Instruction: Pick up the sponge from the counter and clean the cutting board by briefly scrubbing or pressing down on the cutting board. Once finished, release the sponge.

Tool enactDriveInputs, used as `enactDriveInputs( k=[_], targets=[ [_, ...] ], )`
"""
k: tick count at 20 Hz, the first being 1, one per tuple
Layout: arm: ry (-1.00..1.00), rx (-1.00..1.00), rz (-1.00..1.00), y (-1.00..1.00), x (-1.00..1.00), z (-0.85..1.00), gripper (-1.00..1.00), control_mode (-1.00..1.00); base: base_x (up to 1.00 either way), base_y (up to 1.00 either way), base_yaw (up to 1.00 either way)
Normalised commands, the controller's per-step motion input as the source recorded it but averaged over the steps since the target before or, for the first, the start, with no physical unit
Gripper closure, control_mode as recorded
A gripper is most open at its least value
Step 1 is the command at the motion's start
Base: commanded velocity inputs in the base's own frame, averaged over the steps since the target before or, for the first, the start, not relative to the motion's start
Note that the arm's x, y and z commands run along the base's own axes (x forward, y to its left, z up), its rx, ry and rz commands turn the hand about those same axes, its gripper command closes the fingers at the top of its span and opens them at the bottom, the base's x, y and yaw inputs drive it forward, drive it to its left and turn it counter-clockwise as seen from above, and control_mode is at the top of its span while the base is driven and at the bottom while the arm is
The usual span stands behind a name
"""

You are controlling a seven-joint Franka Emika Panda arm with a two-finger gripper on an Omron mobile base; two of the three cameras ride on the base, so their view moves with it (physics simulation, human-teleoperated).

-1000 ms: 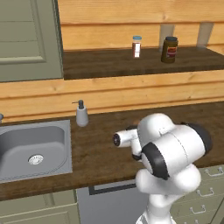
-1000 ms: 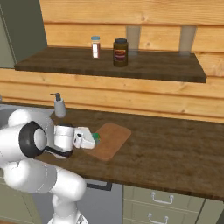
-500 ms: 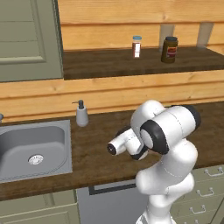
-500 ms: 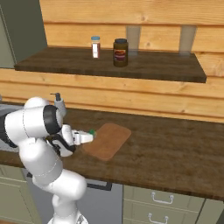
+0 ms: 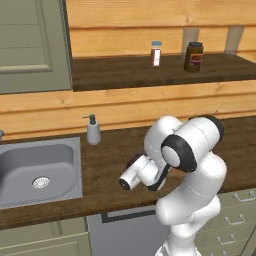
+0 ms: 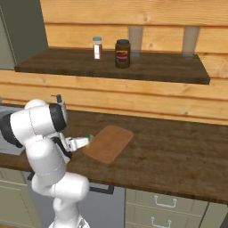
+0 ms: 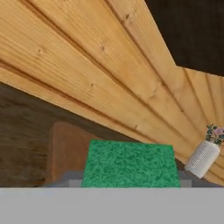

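The green sponge [image 7: 131, 164] lies across the bottom of the hand view, with my gripper [image 7: 129, 181] shut on it. Behind it and to the left shows the reddish-brown cutting board [image 7: 68, 148]. In the right base view my gripper [image 6: 82, 141] hovers at the left end of the cutting board [image 6: 109, 143]. The sponge [image 6: 89, 137] shows as a green tip by the board's left edge. Whether it touches the wood I cannot tell. The board lies flat on the dark counter [image 6: 178, 151]. My own arm hides the board and the sponge in the left base view.
A steel sink [image 5: 35, 170] is set into the counter on the left, with a soap dispenser [image 5: 93, 131] to the right of it. The higher shelf carries a dark jar [image 6: 122, 53] and a small shaker [image 6: 97, 47]. A pale vase [image 7: 203, 157] stands by the wall.
My arm's elbow has swung left and folded upright. The gripper, still holding the sponge, has stayed near the board's left end, shifting slightly left and down.
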Motion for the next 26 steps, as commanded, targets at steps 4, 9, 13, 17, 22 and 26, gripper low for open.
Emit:
enactDriveInputs(
  k=[4,9,13,17,22,26],
  targets=[
    [0.44,0.58,0.33,-0.32,-0.81,-0.36,-1.00,-1.00,0.00,0.00,0.00],
    [0.51,0.71,0.18,-0.76,-0.14,0.36,-1.00,-1.00,0.00,0.00,0.00],
    [0.17,0.77,0.06,-1.00,0.00,0.77,-1.00,-1.00,0.00,0.00,0.00],
    [-0.30,0.80,0.11,-1.00,0.00,0.31,-1.00,-1.00,0.00,0.00,0.00],
    [-0.57,0.75,0.14,-0.79,-0.27,0.32,-1.00,-1.00,0.00,0.00,0.00],
    [-0.30,0.57,0.14,-0.45,-0.74,1.00,-1.00,-1.00,0.00,0.00,0.00]
  ],
)
